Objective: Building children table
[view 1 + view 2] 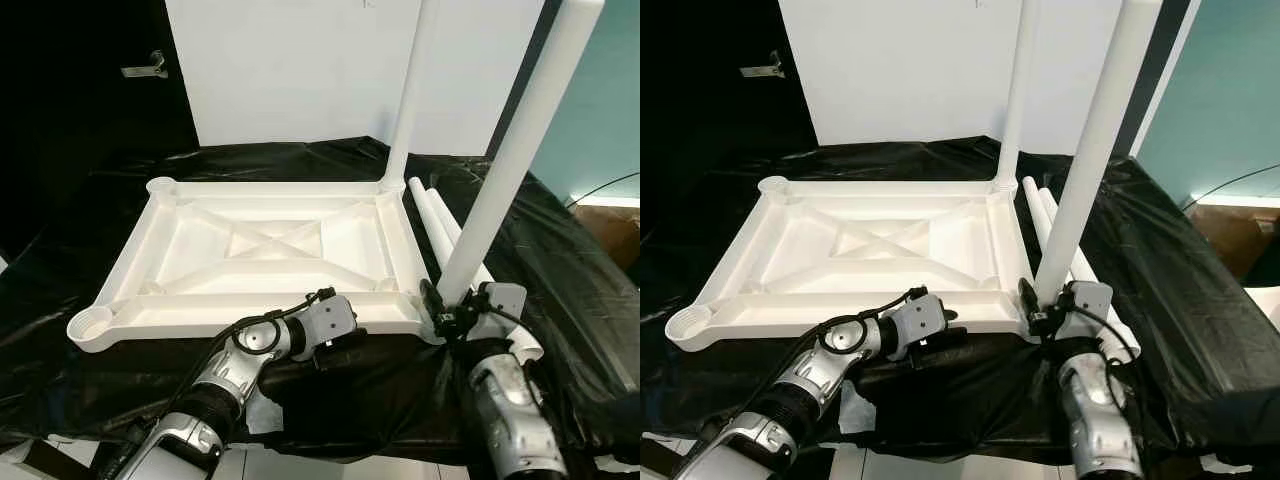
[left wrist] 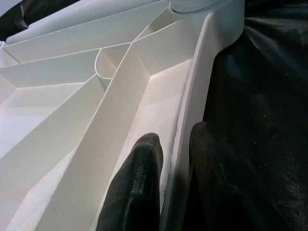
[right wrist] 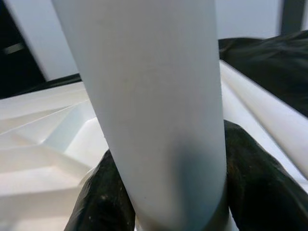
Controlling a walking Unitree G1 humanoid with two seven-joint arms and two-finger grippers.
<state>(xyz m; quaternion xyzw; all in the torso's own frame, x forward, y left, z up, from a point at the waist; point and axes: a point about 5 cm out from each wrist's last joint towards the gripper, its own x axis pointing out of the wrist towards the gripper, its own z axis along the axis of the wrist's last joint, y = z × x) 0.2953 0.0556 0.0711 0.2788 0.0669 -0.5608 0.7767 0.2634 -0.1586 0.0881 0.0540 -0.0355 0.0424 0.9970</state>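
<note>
A white plastic tabletop [image 1: 260,240] lies upside down on a surface under a black sheet. One white leg [image 1: 408,100] stands upright in its far right corner. My right gripper [image 1: 445,315] is shut on a second leg [image 1: 510,160], whose foot sits at the near right corner and which leans to the right. In the right wrist view that leg [image 3: 154,106] sits between the black fingers [image 3: 260,183]. My left gripper [image 2: 175,139] is shut on the tabletop's near rim [image 2: 192,110], one finger [image 2: 139,173] inside and one outside. Two loose legs [image 1: 435,215] lie right of the top.
Open leg sockets show at the near left corner [image 1: 92,325] and far left corner [image 1: 160,186]. A white panel [image 1: 300,70] stands behind. The black sheet [image 1: 570,300] spreads to the right, with a cardboard box [image 1: 615,235] beyond its edge.
</note>
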